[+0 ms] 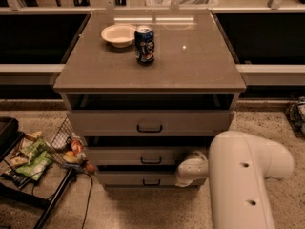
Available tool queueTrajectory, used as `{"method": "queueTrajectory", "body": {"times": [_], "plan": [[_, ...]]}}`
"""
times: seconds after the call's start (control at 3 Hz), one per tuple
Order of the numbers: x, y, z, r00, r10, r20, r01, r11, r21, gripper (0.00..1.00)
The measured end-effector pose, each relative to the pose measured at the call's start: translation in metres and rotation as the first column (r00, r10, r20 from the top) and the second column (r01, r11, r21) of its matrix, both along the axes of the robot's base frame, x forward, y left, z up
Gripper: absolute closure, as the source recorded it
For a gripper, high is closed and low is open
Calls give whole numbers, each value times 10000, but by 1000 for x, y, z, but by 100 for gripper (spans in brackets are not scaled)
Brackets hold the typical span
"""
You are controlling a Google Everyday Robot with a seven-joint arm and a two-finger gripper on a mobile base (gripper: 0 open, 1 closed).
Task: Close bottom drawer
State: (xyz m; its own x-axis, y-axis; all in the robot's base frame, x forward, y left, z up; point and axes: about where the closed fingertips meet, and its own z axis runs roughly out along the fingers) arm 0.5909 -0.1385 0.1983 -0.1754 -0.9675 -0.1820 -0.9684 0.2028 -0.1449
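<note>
The bottom drawer (143, 178) is the narrowest, lowest grey-beige front of the cabinet, with a small dark bar handle (151, 182). A dark gap shows above its front, so it stands slightly out. My gripper (183, 177) is at the right end of this drawer front, close against it, at the end of my white arm (240, 175). The arm covers the drawer's right corner.
The middle drawer (150, 155) and the wide top drawer (149, 122) also stand slightly out. A white bowl (118, 34) and a blue can (144, 44) sit on the cabinet top. A wire basket (62, 137), snack bags (28, 156) and a black stand (52, 199) lie on the floor at left.
</note>
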Motion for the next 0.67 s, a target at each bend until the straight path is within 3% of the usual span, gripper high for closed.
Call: {"method": "queueTrajectory", "body": {"times": [0.33, 0.67], "plan": [[-21, -24, 73, 9991, -61, 416, 89, 9977, -673, 100], [-35, -18, 115, 9976, 98, 683, -24, 9942, -1076, 100]]}}
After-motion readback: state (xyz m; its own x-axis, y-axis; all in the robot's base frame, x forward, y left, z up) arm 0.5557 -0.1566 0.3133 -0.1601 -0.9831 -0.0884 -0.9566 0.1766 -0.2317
